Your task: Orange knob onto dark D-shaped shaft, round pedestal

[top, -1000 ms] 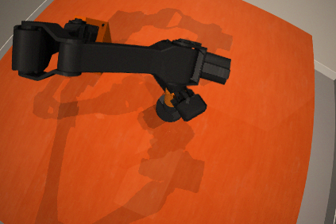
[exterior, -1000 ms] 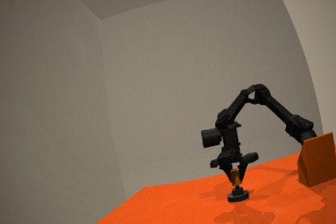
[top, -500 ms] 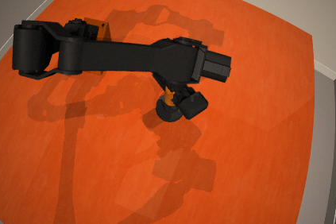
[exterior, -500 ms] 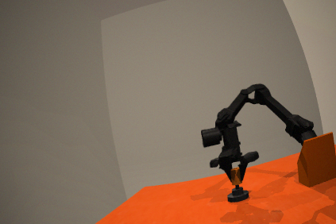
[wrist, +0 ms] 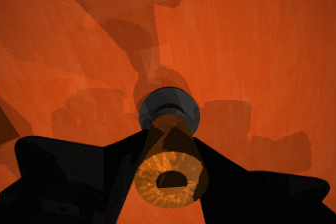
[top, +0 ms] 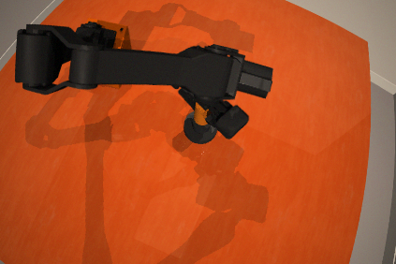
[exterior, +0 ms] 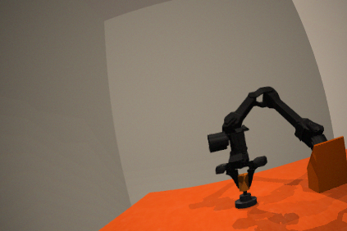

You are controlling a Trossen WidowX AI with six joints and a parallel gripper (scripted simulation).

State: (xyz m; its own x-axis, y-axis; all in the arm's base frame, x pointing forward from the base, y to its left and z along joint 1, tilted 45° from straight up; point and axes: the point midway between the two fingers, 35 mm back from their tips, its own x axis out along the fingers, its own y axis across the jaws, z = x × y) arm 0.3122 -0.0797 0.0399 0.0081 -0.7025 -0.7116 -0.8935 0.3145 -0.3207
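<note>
The orange knob [top: 200,116] [exterior: 244,183] [wrist: 149,186] is upright between the fingers of my gripper [exterior: 244,187] [wrist: 169,137], which is shut on it. The knob's top shows a D-shaped hole, its flat side toward the bottom of the wrist view. The dark round pedestal [top: 199,137] [exterior: 245,202] [wrist: 191,114] stands below the knob. In the exterior view a short piece of dark shaft [exterior: 245,192] shows between the knob's lower end and the pedestal. The knob is over the shaft, not down on the pedestal. Whether the shaft tip is inside the hole is hidden.
An upright orange block [exterior: 333,168] stands by the arm's base, partly hidden behind the arm in the top view. The orange table top [top: 305,197] [exterior: 161,210] carries several arm shadows. Grey walls stand beyond its edges.
</note>
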